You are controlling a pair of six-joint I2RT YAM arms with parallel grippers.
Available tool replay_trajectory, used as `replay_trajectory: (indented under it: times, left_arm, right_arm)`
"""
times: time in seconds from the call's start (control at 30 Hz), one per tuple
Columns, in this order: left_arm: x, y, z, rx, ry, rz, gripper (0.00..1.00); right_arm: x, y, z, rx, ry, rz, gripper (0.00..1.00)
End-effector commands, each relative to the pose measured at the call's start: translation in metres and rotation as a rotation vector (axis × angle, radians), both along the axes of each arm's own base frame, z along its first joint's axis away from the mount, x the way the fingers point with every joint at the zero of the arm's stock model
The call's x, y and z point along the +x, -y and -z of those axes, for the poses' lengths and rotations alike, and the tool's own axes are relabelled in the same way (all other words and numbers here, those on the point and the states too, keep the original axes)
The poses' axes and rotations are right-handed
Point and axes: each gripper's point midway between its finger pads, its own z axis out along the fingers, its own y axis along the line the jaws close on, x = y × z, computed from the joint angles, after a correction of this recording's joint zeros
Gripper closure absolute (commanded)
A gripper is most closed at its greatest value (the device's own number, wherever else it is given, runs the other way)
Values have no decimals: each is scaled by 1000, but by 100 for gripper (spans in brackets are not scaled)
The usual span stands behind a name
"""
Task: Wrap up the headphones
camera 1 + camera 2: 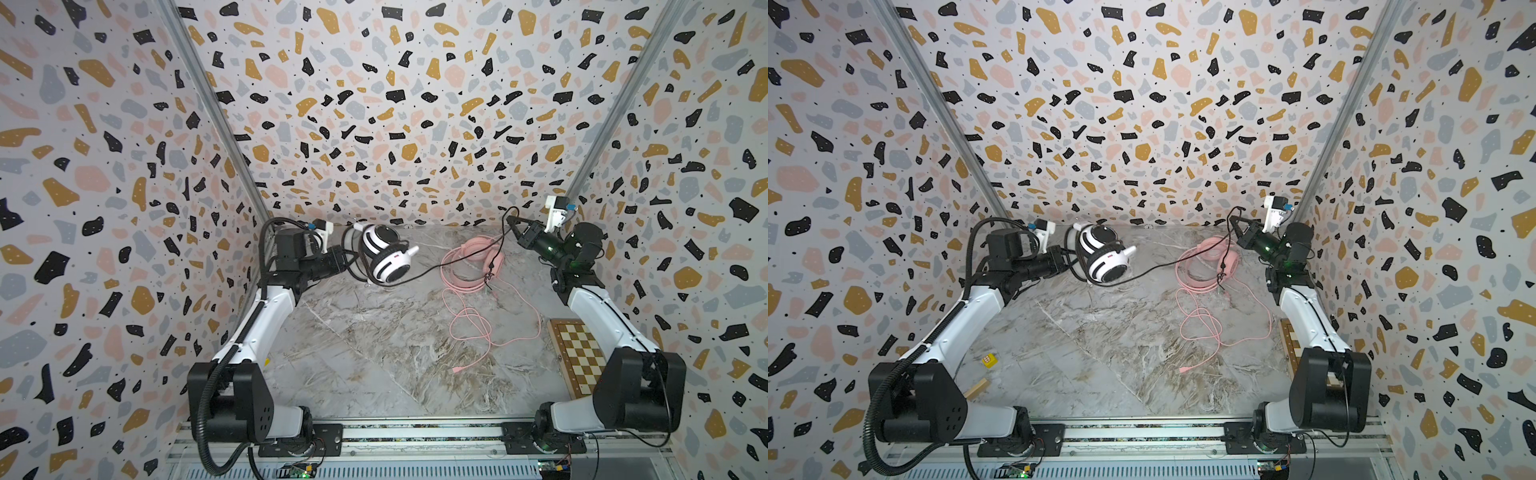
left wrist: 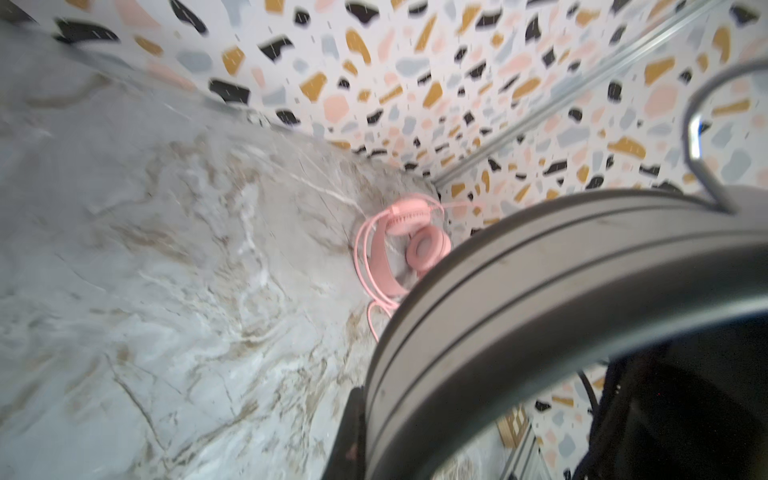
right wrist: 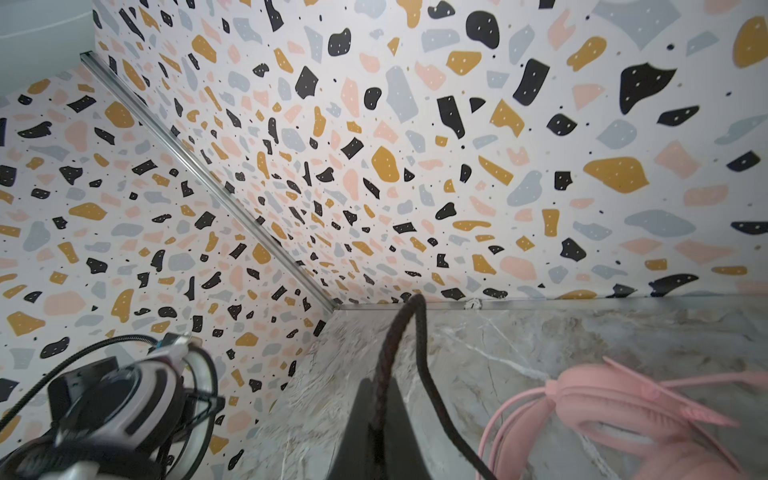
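Observation:
The white headphones [image 1: 388,259] [image 1: 1106,259] hang above the marble table at the back left. My left gripper [image 1: 351,254] [image 1: 1070,258] [image 2: 374,436] is shut on their black band [image 2: 540,299]. Their thin black cable [image 1: 457,262] [image 1: 1167,266] [image 3: 399,345] runs across to the back right. There my right gripper [image 1: 513,222] [image 1: 1235,220] [image 3: 380,424] is raised and shut on it. The cable loops over the fingertips and drops past the pink headphones [image 1: 473,257] [image 1: 1208,257] [image 2: 399,245] [image 3: 602,407]. Those lie flat on the table, with their pink cable [image 1: 478,328] sprawled toward the front.
A chessboard [image 1: 577,357] lies along the right wall under the right arm. A yellow cube [image 1: 989,360] and a wooden block [image 1: 976,388] sit by the left arm's base. Patterned walls close in on three sides.

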Motion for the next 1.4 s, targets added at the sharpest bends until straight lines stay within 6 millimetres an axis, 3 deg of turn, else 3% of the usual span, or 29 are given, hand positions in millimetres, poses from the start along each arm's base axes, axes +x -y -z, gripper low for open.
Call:
replay_trajectory:
  times: [0.0, 0.23, 0.4, 0.6, 0.83, 1.0, 1.23, 1.37]
  left_arm:
    - [-34, 31, -5, 64, 38, 216, 100]
    - [-77, 86, 45, 201, -39, 409, 100]
    - [-87, 122, 92, 333, -110, 486, 100]
    - [-68, 137, 115, 404, -147, 400, 100]
    - [-42, 128, 140, 628, -195, 217, 100]
    - [-36, 124, 136, 756, -168, 120, 100]
    - [-54, 147, 98, 733, -32, 95, 100]
    - [-64, 156, 92, 690, 0, 101, 100]
  right_arm:
    - [9, -10, -38, -22, 101, -3, 100]
    - [35, -64, -81, -57, 171, -80, 100]
    - [47, -100, -100, -88, 205, -136, 100]
    - [37, -120, -124, -102, 246, -177, 100]
    - [-9, -152, -147, -106, 297, -300, 100]
    - [-24, -164, -143, -140, 312, -316, 100]
    - [5, -164, -106, -180, 256, -254, 100]
    - [5, -171, -104, -153, 249, -291, 100]
